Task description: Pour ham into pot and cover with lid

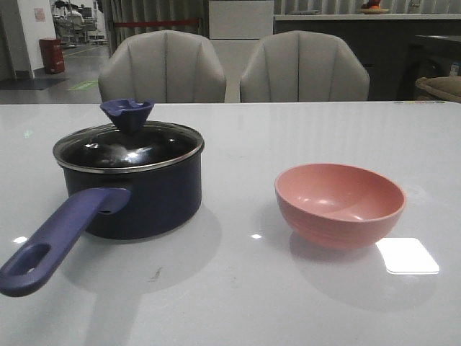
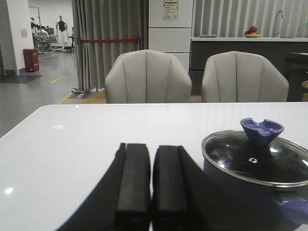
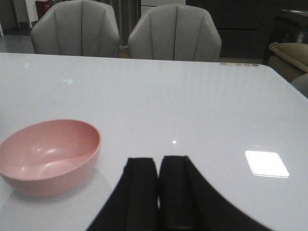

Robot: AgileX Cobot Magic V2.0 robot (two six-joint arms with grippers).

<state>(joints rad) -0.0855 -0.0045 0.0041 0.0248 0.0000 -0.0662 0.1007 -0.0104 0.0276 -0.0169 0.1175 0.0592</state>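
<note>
The dark navy pot [image 1: 148, 198] stands left of centre on the white table, its purple-blue handle [image 1: 54, 241] pointing toward the front left. The glass lid [image 1: 130, 148] with a silver rim and flared blue knob [image 1: 127, 114] sits on the pot. The pot and lid [image 2: 255, 156] also show beside my left gripper [image 2: 151, 147], which is shut and empty, apart from the pot. A pink bowl [image 1: 338, 204] stands to the right, its inside bare. My right gripper [image 3: 158, 161] is shut and empty beside the bowl [image 3: 48, 156]. The ham is hidden or out of view.
Two grey chairs [image 1: 162, 68] [image 1: 302, 68] stand behind the table's far edge. A bright light reflection [image 1: 407, 255] lies on the table right of the bowl.
</note>
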